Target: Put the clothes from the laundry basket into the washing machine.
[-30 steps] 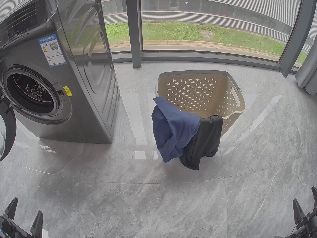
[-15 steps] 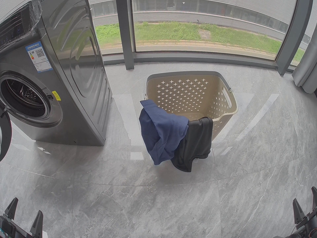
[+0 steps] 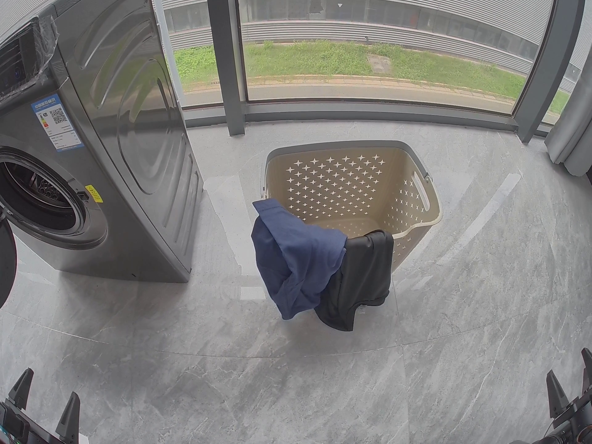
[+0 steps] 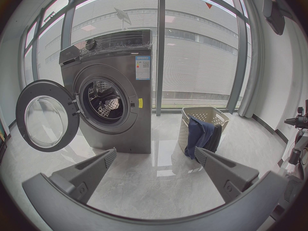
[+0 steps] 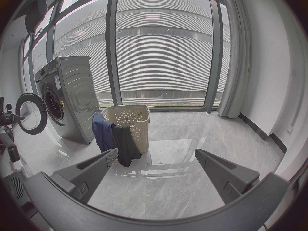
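Note:
A beige laundry basket (image 3: 425, 217) (image 4: 214, 113) (image 5: 139, 119) stands on the floor ahead of me. A blue garment (image 3: 296, 257) (image 4: 197, 133) (image 5: 101, 133) and a black garment (image 3: 361, 275) (image 4: 215, 138) (image 5: 125, 143) hang over its near rim. The grey washing machine (image 3: 123, 124) (image 4: 128, 81) (image 5: 75, 97) stands to the left with its drum open and its round door (image 4: 46, 116) (image 5: 30, 113) swung out. My left gripper (image 3: 45, 393) (image 4: 154, 153) is open at the lower left, far from the basket. My right gripper (image 3: 570, 374) (image 5: 154, 154) is open at the lower right, holding nothing.
A tall window wall (image 3: 370, 44) runs behind the basket, with a grey pillar (image 3: 225, 50) between basket and machine. A curtain (image 3: 570, 131) hangs at the far right. Grey marble floor (image 3: 246, 371) lies open between me and the basket.
The whole head view has shifted: the basket and washing machine now sit further left and a little closer. Both grippers keep their places at the lower corners.

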`<state>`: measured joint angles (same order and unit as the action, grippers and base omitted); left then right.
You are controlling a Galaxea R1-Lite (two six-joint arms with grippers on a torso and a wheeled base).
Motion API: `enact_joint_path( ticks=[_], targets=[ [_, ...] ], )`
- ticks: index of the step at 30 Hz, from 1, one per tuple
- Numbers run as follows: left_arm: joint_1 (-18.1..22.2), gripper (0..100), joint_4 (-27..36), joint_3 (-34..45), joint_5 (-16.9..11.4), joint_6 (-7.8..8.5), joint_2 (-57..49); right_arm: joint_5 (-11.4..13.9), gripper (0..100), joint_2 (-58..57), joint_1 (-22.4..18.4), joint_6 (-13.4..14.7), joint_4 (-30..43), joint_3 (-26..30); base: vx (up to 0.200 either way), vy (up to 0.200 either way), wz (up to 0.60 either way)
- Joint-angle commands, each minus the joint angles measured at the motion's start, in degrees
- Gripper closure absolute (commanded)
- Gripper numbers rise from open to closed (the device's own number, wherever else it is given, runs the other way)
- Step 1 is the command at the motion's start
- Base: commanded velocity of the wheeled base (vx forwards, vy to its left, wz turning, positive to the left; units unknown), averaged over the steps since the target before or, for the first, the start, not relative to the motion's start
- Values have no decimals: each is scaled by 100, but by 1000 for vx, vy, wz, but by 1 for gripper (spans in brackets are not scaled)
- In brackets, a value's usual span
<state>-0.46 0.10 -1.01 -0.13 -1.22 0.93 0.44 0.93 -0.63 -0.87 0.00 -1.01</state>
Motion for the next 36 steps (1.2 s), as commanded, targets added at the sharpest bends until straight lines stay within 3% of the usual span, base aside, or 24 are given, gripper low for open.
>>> enact_joint_path(
  ticks=[1, 4, 21, 22, 24, 25, 27, 30, 34, 36],
  targets=[
    [2, 0, -1, 92, -4, -1, -93, 0, 0, -93, -7, -10, -9, 101, 0, -200, 0],
    [2, 0, -1, 92, -4, -1, -93, 0, 0, -93, 2, -1, 0, 101, 0, -200, 0],
    [2, 0, -1, 92, -4, -1, -93, 44, 0, -93, -7, 7, -88, 48, 35, 0, 0],
    [2, 0, 8, 92, -4, -10, -93, 106, 0, -93, 2, 43, -255, -453, 0, 0, 0],
    [2, 0, -1, 92, -4, -10, -93, 141, 0, -66, 11, 51, -246, -628, 0, 0, 0],
    [-6, 0, -1, 92, -4, -1, -93, 220, 0, 233, 2, 51, -97, -962, 0, 0, 0],
    [2, 0, 8, 92, -4, -1, -93, 308, 0, 479, 2, 51, 44, -1050, 0, 0, 0],
    [2, 0, 8, 92, -4, -1, -93, 826, 0, 1718, 2, 69, 132, -1094, 0, 0, 0],
    [-6, 0, 8, 92, -4, -10, -93, 1389, 0, 3370, 28, 7, -369, -1191, 0, 0, 0],
    [-6, 0, 8, 92, -4, -10, -93, 1477, 0, 4161, 169, -19, -844, -1191, 0, 0, 0]
  ],
)
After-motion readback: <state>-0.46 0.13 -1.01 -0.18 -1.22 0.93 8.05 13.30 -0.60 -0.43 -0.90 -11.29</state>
